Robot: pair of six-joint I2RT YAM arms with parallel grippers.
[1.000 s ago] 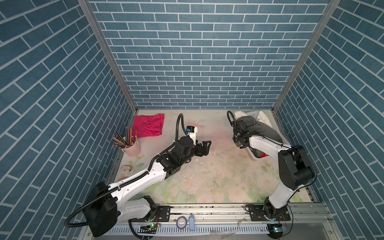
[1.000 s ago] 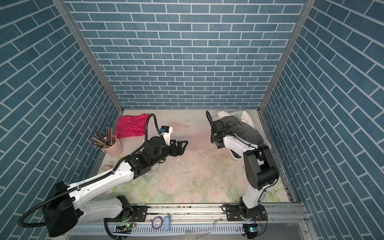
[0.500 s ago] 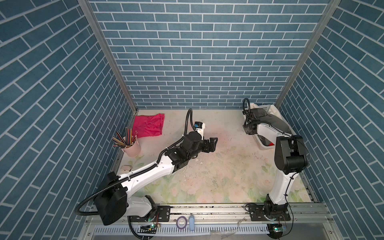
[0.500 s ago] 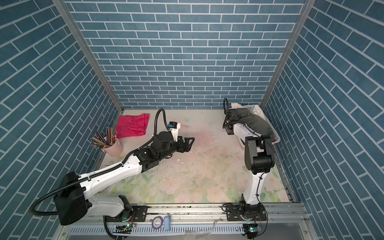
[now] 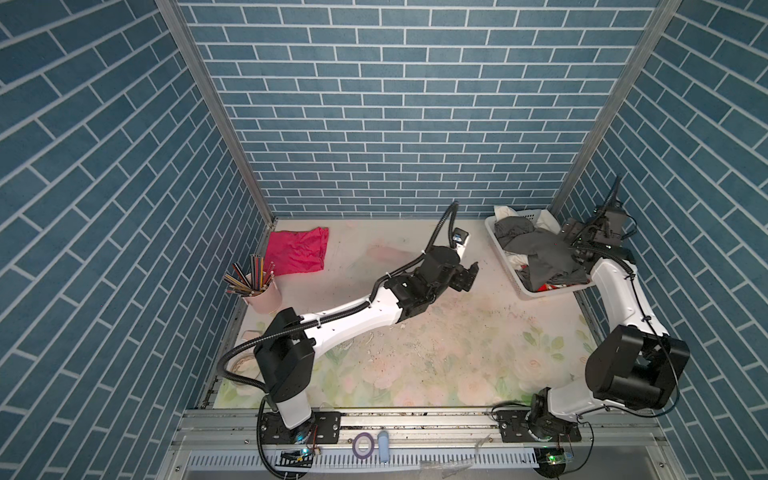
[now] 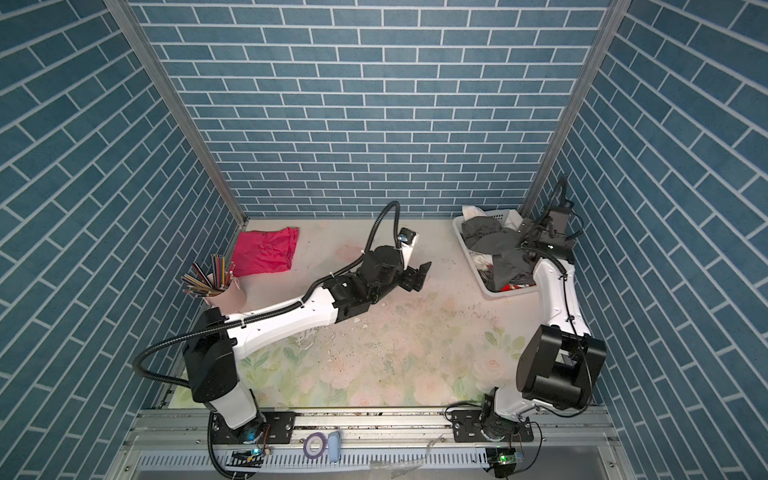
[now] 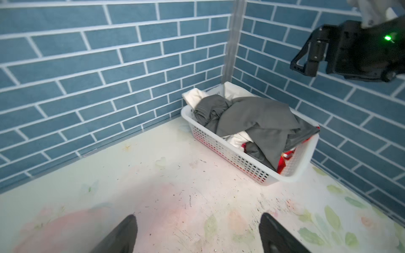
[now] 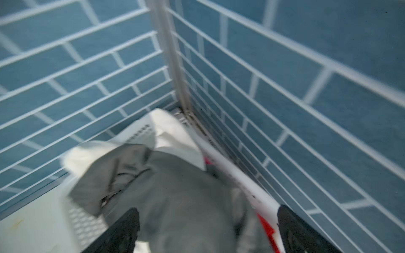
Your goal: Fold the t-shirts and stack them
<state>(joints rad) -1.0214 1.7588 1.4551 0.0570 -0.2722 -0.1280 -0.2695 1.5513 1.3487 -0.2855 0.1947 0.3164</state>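
A dark grey t-shirt [image 5: 540,249] [image 6: 505,249] lies crumpled on top of other clothes in a white perforated basket [image 5: 548,291] at the back right. In both top views a hot pink t-shirt [image 5: 297,251] [image 6: 266,251] lies flat at the back left. My right gripper [image 5: 567,232] [image 8: 208,230] hovers over the basket by the right wall. It is open, with the grey t-shirt [image 8: 175,197] below its fingers. My left gripper [image 5: 467,278] [image 7: 197,232] is open over bare table mid-way, facing the basket [image 7: 230,153]; it holds nothing.
White and red cloth [image 7: 282,162] also lies in the basket. A pink cup of pencils [image 5: 262,291] stands at the left edge. A purple tape ring [image 5: 362,444] lies on the front rail. The tiled right wall is close behind the right arm.
The right gripper opened and let go of the grey t-shirt, swinging from the basket's left edge up and over toward the right wall. The left arm reached further right, still open.
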